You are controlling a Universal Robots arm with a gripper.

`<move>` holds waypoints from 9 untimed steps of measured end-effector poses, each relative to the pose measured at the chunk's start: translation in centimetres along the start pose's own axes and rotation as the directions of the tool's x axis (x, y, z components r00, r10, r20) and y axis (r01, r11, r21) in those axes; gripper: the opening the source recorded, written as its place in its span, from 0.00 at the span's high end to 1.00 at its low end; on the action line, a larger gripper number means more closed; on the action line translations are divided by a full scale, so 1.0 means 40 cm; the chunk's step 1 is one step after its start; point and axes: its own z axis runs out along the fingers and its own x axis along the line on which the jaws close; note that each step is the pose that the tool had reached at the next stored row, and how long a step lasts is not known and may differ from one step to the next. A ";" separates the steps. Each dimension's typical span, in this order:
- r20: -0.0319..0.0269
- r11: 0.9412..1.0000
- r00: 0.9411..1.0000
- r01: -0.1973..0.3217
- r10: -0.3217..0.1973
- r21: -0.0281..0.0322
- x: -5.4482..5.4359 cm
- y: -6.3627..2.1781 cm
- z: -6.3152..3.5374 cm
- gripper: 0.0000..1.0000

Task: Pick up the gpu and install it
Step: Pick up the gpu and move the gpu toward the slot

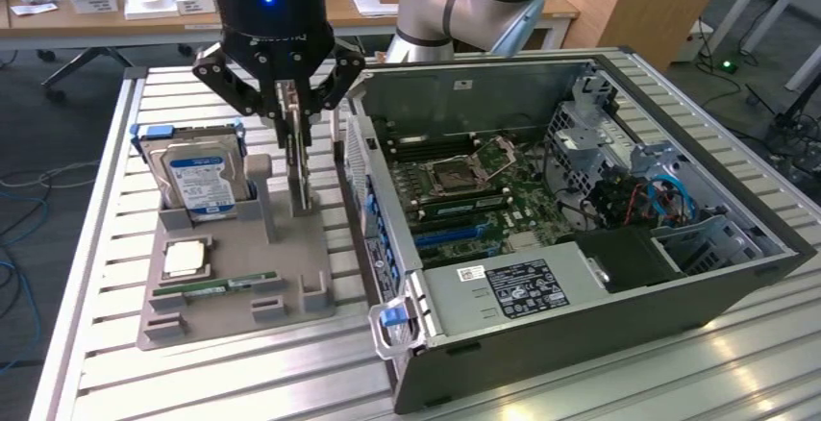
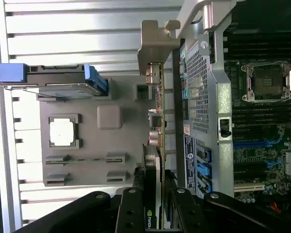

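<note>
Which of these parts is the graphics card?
Find the open computer case; on the exterior view's left of it lies a grey tray. The gpu stands on edge nearest the case, a thin card clasped by the gripper, unlike the thicker blue-labelled hard drive.

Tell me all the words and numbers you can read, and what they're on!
Little text can be read clearly.
Blue label on the hard drive: print too small to read.
Black sticker on the power supply: print too small to read.
Small logo on the gpu: NVIDIA.
</note>
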 end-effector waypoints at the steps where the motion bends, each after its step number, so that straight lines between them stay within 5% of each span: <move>1: 0.000 1.000 1.000 0.000 0.000 0.000 0.000 0.000 0.000 0.73; 9: 0.000 1.000 1.000 0.000 0.000 0.000 0.000 0.000 0.000 0.73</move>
